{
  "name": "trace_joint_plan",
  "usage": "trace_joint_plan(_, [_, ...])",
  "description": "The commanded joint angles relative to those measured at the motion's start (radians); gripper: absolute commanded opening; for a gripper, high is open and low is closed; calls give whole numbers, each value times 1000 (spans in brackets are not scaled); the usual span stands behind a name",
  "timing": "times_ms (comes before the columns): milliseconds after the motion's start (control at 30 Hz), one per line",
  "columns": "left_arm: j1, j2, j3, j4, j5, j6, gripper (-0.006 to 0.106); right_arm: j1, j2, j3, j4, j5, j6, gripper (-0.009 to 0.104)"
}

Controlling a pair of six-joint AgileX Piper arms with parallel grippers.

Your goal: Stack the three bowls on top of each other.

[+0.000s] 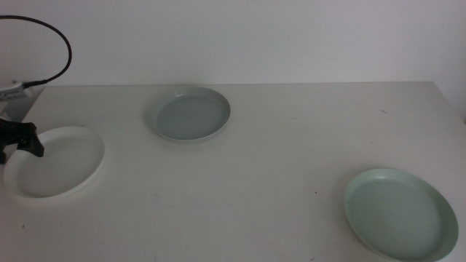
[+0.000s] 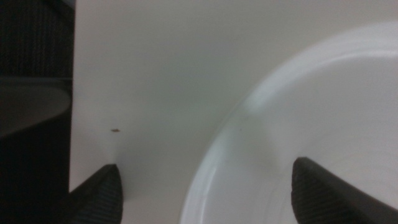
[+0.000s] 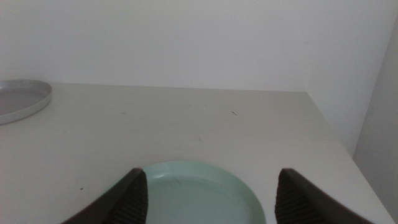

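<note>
Three bowls lie apart on the table. At the left is the white bowl (image 1: 54, 161), at the back middle the grey-blue bowl (image 1: 191, 115), and at the front right the mint green bowl (image 1: 399, 213). My left gripper (image 1: 20, 145) hangs open over the white bowl's left rim. In the left wrist view one jaw is over the table and the other over the white bowl (image 2: 311, 112), with the left gripper (image 2: 205, 165) holding nothing. My right gripper (image 3: 211, 173) is part open, held level short of the mint green bowl (image 3: 199, 196), and is out of the middle view.
The table's left edge (image 2: 71, 124) runs close beside the left gripper, with dark floor beyond. A black cable (image 1: 62, 36) loops above the left arm. The grey-blue bowl (image 3: 22, 99) shows far off in the right wrist view. The table's right edge (image 3: 336, 137) is near the mint bowl.
</note>
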Motion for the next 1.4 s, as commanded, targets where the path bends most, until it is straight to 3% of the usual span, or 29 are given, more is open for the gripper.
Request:
trace_joint_plan(0, [1, -50, -31, -21, -19, 1, 93, -7, -27, -8, -6, -82, -9, 52])
trace_joint_plan(133, [1, -39, -31, -18, -24, 6, 92, -7, -27, -8, -6, -82, -9, 52])
trace_joint_plan(200, [1, -36, -31, -19, -19, 6, 86, -7, -27, -8, -6, -82, -9, 52])
trace_joint_plan(433, [1, -36, -31, -15, 0, 18, 40, -7, -27, -8, -6, -82, -9, 52])
trace_joint_plan(600, [1, -38, -31, -10, 4, 18, 0, -7, -27, -8, -6, -82, -9, 52])
trace_joint_plan(1000, [-32, -223, -31, -19, 117, 4, 0, -7, -27, -8, -6, -82, -9, 52])
trace_joint_plan(1367, [-257, -400, -25, -18, 259, -156, 0, -7, -27, -8, -6, -82, -9, 52])
